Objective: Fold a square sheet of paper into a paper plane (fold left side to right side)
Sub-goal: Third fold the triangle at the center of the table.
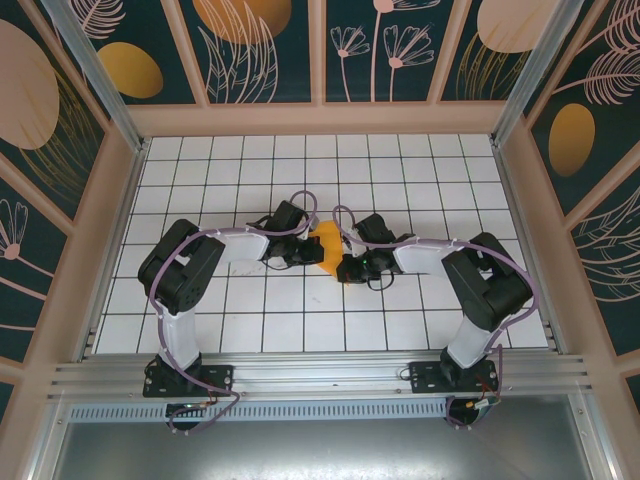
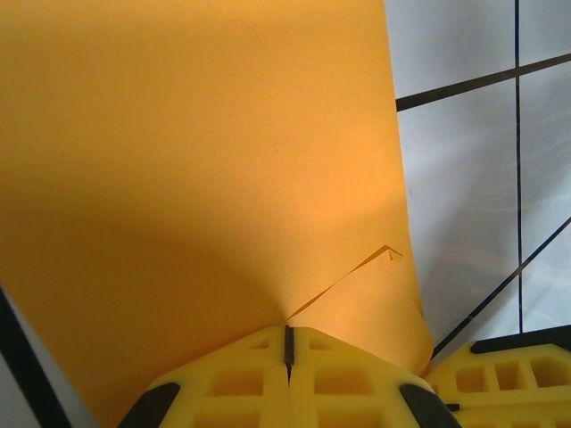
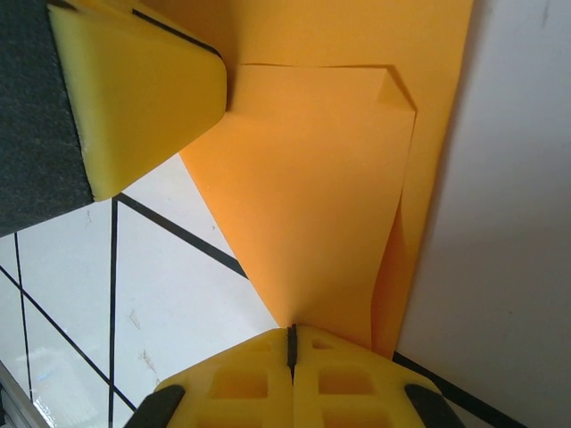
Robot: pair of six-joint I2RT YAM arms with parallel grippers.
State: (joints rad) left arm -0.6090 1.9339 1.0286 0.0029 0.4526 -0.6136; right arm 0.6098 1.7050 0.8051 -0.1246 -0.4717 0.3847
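White tiles ruled with a black grid covered your bench. Around it stood dark teal wall panels painted with pale flower outlines and orange and peach ovals, framed in light wood. Along the 6 o'clock edge of the top view ran an aluminium rail carrying both arm bases.

The sheet of paper sat at the middle of the bench, bright orange and plain on every face you could see. From above you got just a small patch of it. The left arm, reaching in from 7 o'clock, and the right arm, from 5 o'clock, met over it and covered the rest. Its outline was hard to make out there.

On your left wrist camera the yellow left fingers were pressed together at 6 o'clock with the paper pinched in their seam. The sheet rose away toward 12 and ran off the frame at the top and at 9 o'clock. A yellow finger of the other arm showed at 5 o'clock.

On your right wrist camera the right fingers were likewise closed at 6 o'clock, clamping a narrow point of the paper. It widened upward into overlapping layers with a small dog-eared corner at 1 o'clock. One left finger met the sheet at 10 o'clock, cut off by the frame. At 3 o'clock a pale surface was blurred, and you could not tell what it was.
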